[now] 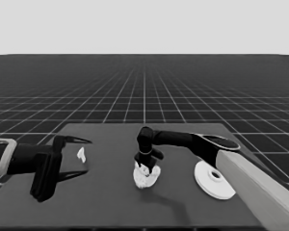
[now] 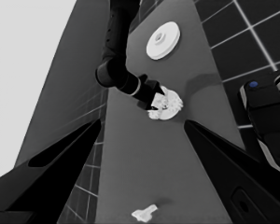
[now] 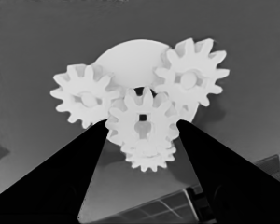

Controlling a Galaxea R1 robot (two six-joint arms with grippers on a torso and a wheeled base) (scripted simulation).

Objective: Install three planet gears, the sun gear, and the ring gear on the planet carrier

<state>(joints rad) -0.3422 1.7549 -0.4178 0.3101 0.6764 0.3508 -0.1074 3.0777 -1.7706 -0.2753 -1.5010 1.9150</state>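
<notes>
The right hand reaches to mid-bench and stands over the smaller round part, its fingers closed on the sides of the middle gear, presumably to seat it among the others. In the right wrist view two gears lie flat on the round part to either side, and a fourth shows beneath the gripped one; whether the gripped gear's teeth already mesh with them I cannot quite tell. All gears lie flat, axes upright, with no long axis. The larger round part waits hub-up on the bench near the right arm, clear of the stack until the gears are in. The left hand idles wide open over the bench's left end, beside a thin white piece.
</notes>
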